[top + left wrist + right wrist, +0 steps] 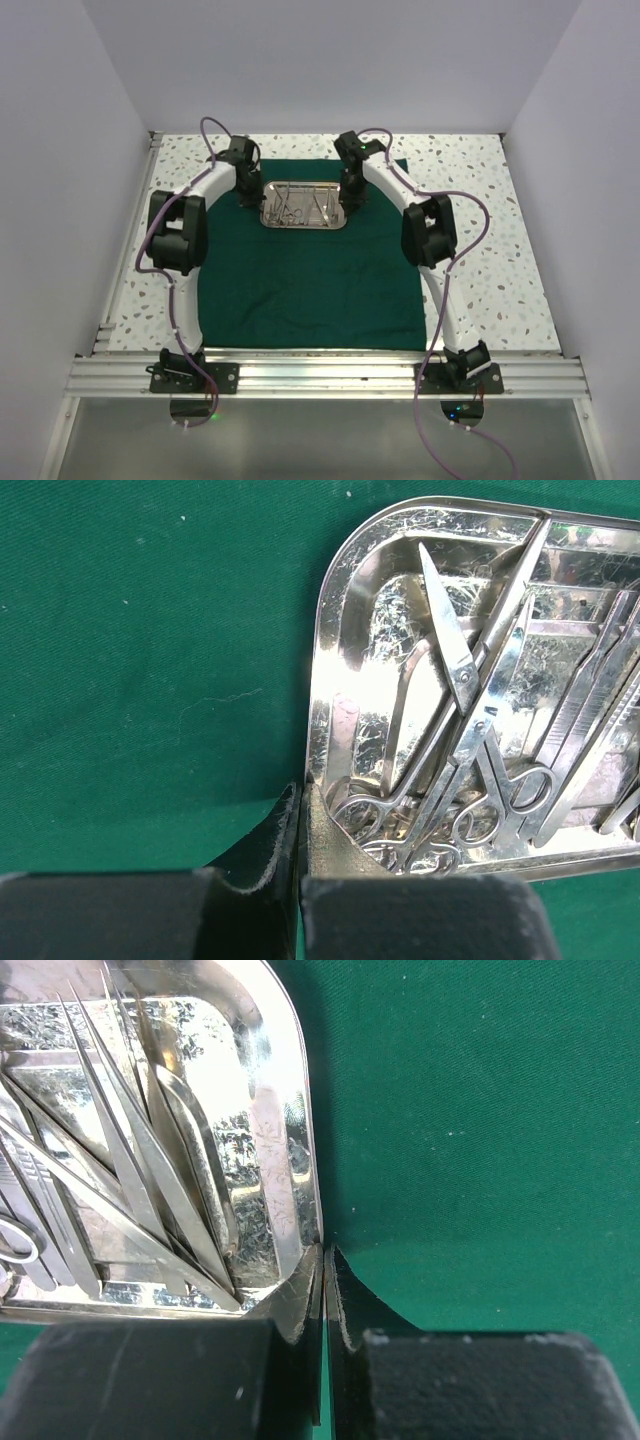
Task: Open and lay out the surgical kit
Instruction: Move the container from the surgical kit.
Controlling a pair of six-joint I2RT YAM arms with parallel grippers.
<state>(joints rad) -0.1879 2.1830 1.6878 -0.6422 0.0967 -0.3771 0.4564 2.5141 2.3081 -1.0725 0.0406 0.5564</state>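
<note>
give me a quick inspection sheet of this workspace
surface: speckled white tabletop, dark green cloth wrap spread open over it
job's things: shiny rectangular steel tray on the cloth's far part, slim silver instruments inside
clutter: nothing seen
grippers: left gripper and right gripper, jaws shut on the tray's opposite end rims
cables: purple cables, loose loops at both sides
surroundings: plain white walls, aluminium rail at near edge

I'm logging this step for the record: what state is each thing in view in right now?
cloth: spread open, flat.
tray: on cloth, uncovered, rim pinched at both ends.
instruments: heaped in tray.
left gripper: shut on tray rim.
right gripper: shut on tray rim.
</note>
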